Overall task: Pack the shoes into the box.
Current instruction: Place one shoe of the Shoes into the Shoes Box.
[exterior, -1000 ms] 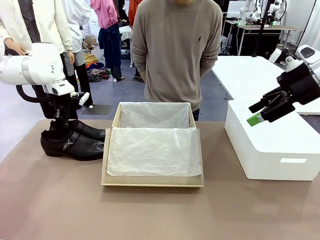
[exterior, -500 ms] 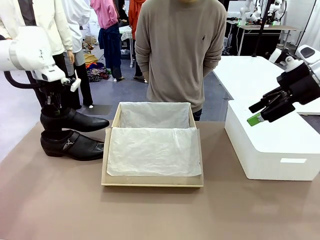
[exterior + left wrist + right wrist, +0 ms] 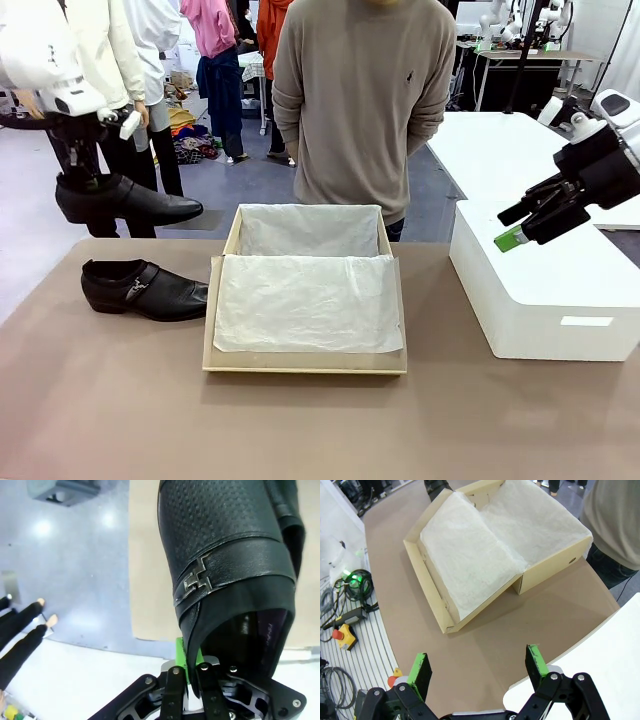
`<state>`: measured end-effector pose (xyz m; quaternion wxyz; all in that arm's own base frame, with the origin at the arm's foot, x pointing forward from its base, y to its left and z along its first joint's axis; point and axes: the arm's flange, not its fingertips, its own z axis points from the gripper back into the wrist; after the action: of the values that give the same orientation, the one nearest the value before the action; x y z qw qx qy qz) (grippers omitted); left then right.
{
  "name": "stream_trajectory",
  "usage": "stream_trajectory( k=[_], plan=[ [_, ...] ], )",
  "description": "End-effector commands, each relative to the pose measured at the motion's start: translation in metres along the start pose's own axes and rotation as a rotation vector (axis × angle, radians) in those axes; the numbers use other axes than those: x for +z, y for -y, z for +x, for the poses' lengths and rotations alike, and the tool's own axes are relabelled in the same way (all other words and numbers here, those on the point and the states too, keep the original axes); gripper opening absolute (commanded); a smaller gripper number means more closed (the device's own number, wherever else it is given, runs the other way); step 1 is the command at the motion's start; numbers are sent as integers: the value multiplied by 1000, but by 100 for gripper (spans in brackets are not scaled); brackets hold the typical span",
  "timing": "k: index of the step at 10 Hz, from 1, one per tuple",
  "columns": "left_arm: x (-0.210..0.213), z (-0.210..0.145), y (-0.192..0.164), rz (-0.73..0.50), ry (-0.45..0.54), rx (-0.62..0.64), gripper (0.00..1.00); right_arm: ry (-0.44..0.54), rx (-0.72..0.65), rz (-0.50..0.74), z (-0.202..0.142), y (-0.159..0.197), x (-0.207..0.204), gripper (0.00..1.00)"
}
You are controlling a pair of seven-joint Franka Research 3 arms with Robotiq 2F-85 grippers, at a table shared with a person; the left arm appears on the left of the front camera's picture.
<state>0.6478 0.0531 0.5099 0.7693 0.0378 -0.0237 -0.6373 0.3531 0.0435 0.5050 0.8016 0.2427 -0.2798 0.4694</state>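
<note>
Front view: my left fingers point(image 3: 84, 165) pinch the heel rim of one glossy pointed shoe point(image 3: 130, 203) aloft. The second shoe point(image 3: 145, 290) lies on the worktop point(image 3: 300, 420) beside the tissue-lined cardboard box point(image 3: 305, 362). Left wrist view: pebbled leather and a metal buckle point(image 3: 192, 580). Right wrist view: my right fingers point(image 3: 536, 661) stand wide apart, holding nothing.

Left hand point(image 3: 88, 182) hangs high, pinched tight; right hand point(image 3: 520, 228) hovers, spread wide.

This looks like a robotics lab, not a home or shop: coiled cables point(image 3: 356, 582) and what seems to be a yellow emergency-stop box point(image 3: 342, 635) lie beside the brown table point(image 3: 485, 645), while white worktables point(image 3: 500, 150) stand on a blue-grey hall floor point(image 3: 230, 190) near a heap of clothes point(image 3: 190, 140)
</note>
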Motion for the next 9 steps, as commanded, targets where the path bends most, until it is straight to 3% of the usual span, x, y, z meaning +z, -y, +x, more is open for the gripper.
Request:
stream_trajectory(
  k=[1,7,9],
  plan=[
    [24,10,6,-24,-12,37,0,26,23,9,1,4,-1,100],
    [44,101,52,-60,88,-1,0,26,23,9,1,4,-1,100],
    [42,124,63,-71,79,-34,0,26,23,9,1,4,-1,100]
  ],
)
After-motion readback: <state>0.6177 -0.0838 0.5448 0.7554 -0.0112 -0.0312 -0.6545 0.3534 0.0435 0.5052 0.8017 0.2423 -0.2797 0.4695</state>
